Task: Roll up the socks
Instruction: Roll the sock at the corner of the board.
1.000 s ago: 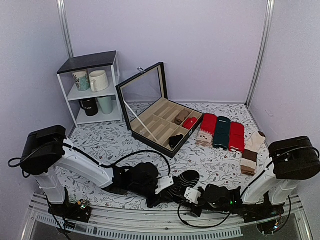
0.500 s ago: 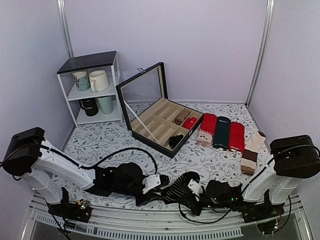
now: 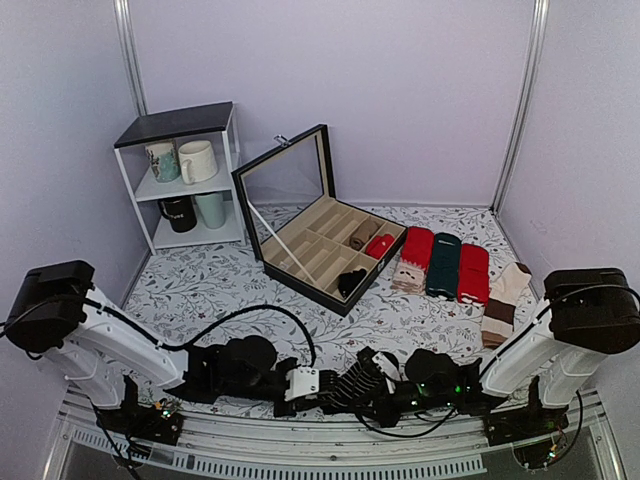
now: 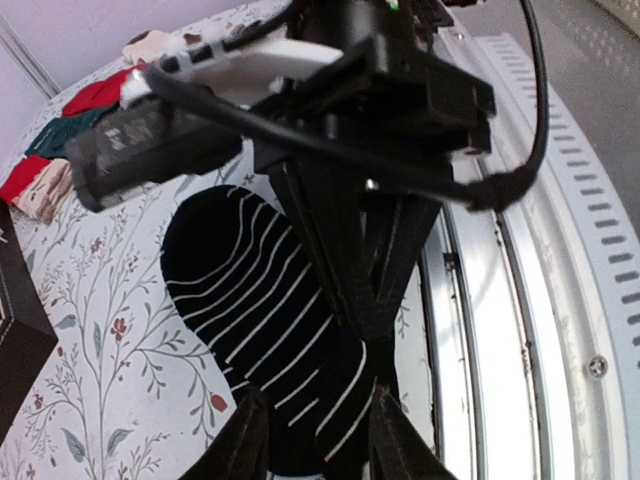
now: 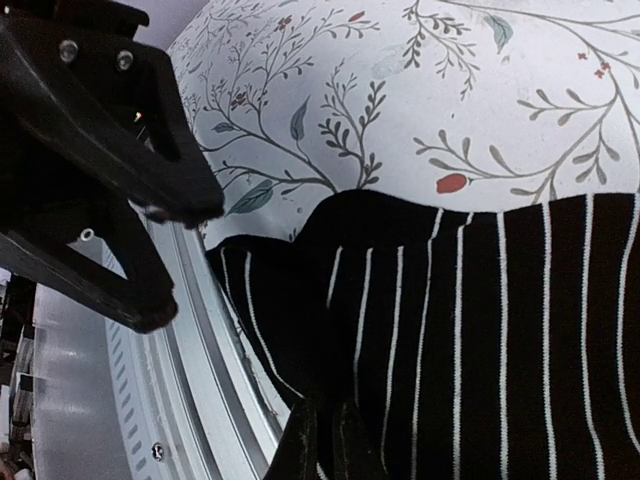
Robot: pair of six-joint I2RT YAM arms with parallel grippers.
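A table [image 3: 200, 285] covered in a white cloth printed with leafy sprigs stands between plain lavender walls, with a grey metal rail [image 3: 250, 462] along its near edge. At the far left is a white shelf [image 3: 180, 125] holding mugs [image 3: 197, 160]. In the middle an open black box [image 3: 320, 250] has rolled socks in some of its compartments. To its right is a row of flat socks [image 3: 445, 265] in red, green and beige.

The black striped sock [image 4: 250, 300] lies flat at the near edge of the table, between the two arms. The right gripper [image 5: 325, 445] has its fingers pinched tight on the sock's near edge. The left gripper [image 4: 315, 445] faces it from the left. Its fingers stand narrowly apart on either side of the sock's end, and I cannot tell whether they press it. The two grippers are almost touching.
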